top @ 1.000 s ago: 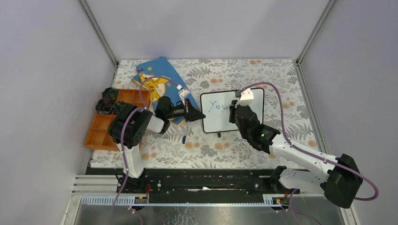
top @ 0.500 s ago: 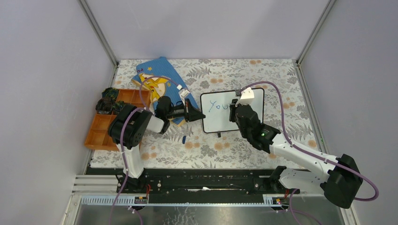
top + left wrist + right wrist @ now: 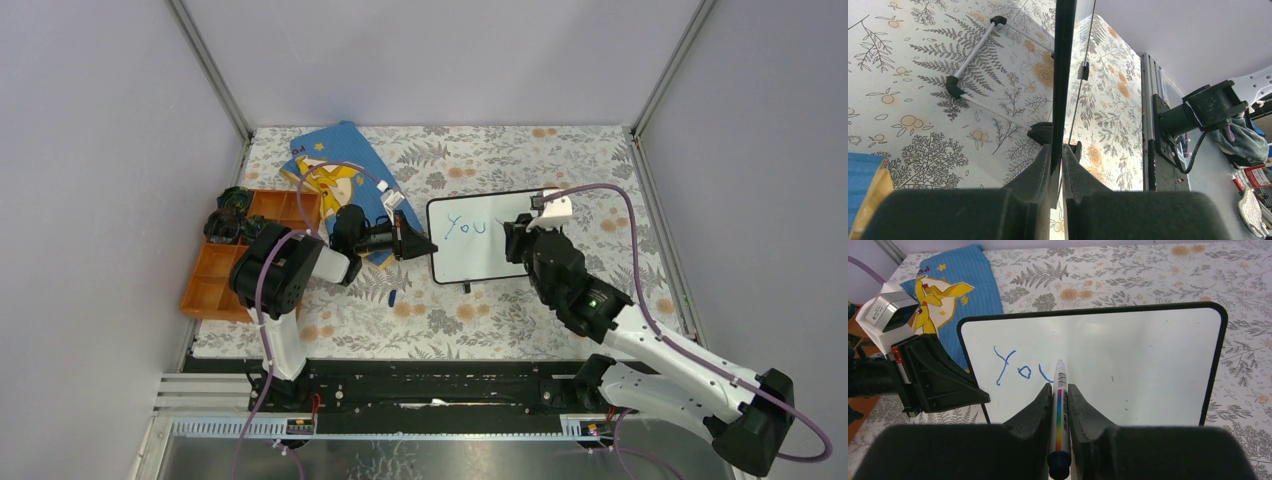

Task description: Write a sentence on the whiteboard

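Gripping the whiteboard (image 3: pixel 480 260) by its left edge, the left gripper (image 3: pixel 425 243) is clenching the thin black frame. Its wrist view is showing the board edge-on, with a metal wire stand (image 3: pixel 973 55) capped in black, which the overhead view is not showing. The right gripper (image 3: pixel 1059 386) is clamping a slim white marker (image 3: pixel 1060 390) with a rainbow-striped barrel. The marker's tip is pointing at the glossy face beside the blue sentence (image 3: pixel 1018 369), reading only "You". The board is sitting mid-table on the floral cloth (image 3: pixel 450 315).

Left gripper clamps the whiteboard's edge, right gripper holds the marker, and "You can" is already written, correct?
Only "You" is written, as the right wrist view shows. The left gripper does clamp the whiteboard by its edge, and the right gripper holds the marker.
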